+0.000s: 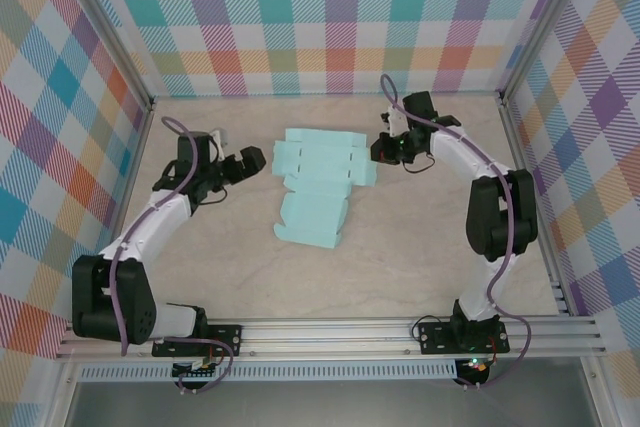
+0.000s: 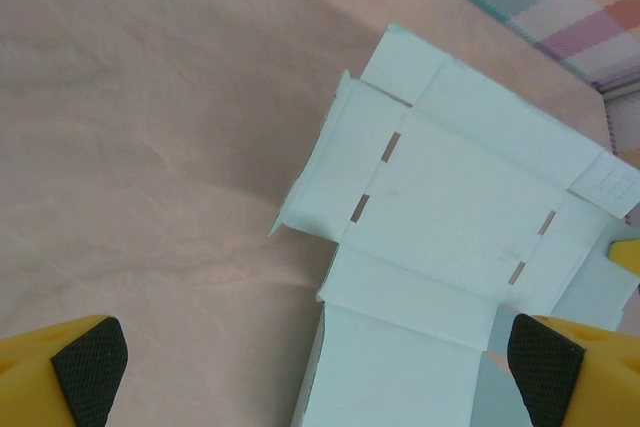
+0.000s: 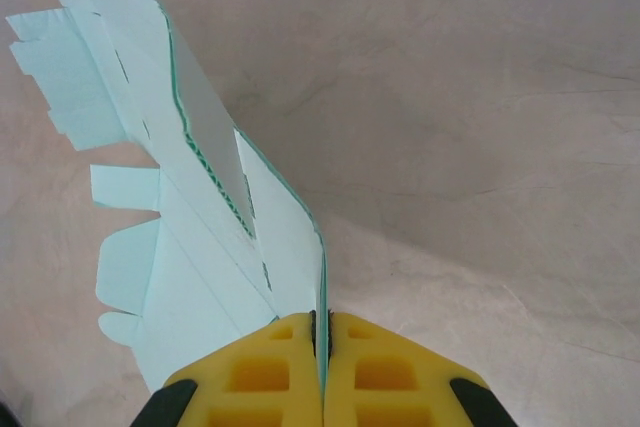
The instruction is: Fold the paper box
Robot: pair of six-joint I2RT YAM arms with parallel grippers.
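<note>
Overhead, the paper box (image 1: pixel 315 187) lies mid-way across the desk (image 1: pixel 200 277), with the left tool (image 1: pixel 245 162) poised beside it and the right tool (image 1: pixel 385 150) bent down at its right edge. At the left wrist, the pads (image 2: pixel 90 357) are spread and the sheet is ahead. At the right wrist, the fingers (image 3: pixel 250 377) pinch the raised edge; a hard pull could tear or wrongly crease it.

Top external: looks steeply down from high at the 6 o'clock edge, far off. Left wrist: close, low, facing 3 o'clock. Right wrist: nearest, facing 9 o'clock. Shared throughout: paper box (image 1: pixel 312 187).
</note>
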